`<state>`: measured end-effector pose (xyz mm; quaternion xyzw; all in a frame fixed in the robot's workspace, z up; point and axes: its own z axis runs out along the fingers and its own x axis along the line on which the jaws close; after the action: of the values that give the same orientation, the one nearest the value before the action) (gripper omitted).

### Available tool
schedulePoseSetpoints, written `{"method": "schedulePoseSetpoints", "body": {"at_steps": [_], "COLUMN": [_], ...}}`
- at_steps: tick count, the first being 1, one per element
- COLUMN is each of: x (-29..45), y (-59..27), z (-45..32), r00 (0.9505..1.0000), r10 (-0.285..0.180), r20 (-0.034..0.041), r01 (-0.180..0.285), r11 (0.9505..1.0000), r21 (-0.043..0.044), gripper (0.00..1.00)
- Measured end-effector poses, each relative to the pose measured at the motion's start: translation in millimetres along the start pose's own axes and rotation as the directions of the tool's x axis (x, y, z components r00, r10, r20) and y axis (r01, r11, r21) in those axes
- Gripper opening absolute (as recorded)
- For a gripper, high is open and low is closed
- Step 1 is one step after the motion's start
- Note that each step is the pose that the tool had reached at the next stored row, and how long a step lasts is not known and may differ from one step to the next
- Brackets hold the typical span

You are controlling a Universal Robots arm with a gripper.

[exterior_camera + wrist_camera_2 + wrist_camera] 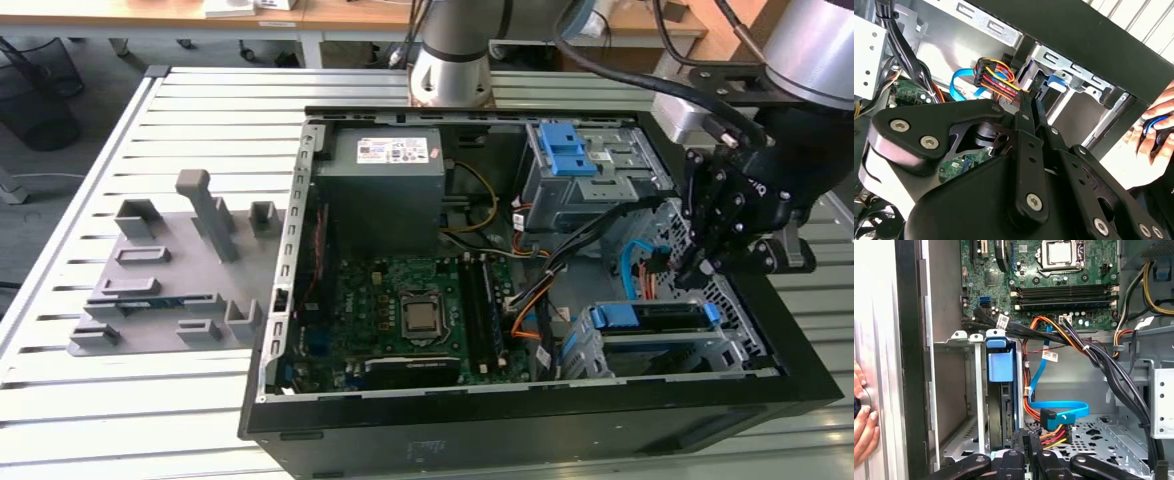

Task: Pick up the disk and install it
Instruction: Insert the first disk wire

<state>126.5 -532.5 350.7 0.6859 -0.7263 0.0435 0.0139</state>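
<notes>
This looks like a robotics lab or test workshop — an opened computer case lies on a counter of slatted aluminium rails, with the base of a robot arm bolted at its far edge. Beside the case sits a grey fixture plate with upright holders. Behind the counter stand wooden desks and a dark waste bin on a grey floor — office-style furnishings around a work cell.

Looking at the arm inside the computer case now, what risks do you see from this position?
1. The gripper hangs close to the loose cables beside the drive cage; it may snag them.
2. A person's hand rests just outside the case wall, near the arm, so contact is possible.
</notes>
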Motion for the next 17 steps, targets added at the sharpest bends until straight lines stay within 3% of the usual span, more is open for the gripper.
{"method": "schedulePoseSetpoints", "body": {"at_steps": [2,4,5,8,10,12,17], "x": [3.0,6.4,7.9,11.4,13.8,17.0,23.2], "y": [1.9,2.6,2.5,2.8,2.9,3.0,2.9], "z": [1.4,2.7,3.1,3.6,4.1,5.0,7.9], "r00": [1.0,0.9998,0.9994,0.9966,0.9943,0.9934,0.9933], "r10": [0.001,0.001,0.002,0.004,0.005,0.005,-0.002], "r20": [0.0057,0.0201,0.0331,0.0828,0.1067,0.1148,0.1154], "r01": [-0.001,-0.001,-0.002,-0.004,-0.005,-0.004,0.002], "r11": [1.0,1.0,1.0,1.0,1.0,1.0,1.0], "r21": [0.003,0.0034,0.0029,0.0,-0.0008,-0.001,-0.0005], "gripper": [0.16,0.16,0.16,0.16,0.16,0.16,0.16]}}
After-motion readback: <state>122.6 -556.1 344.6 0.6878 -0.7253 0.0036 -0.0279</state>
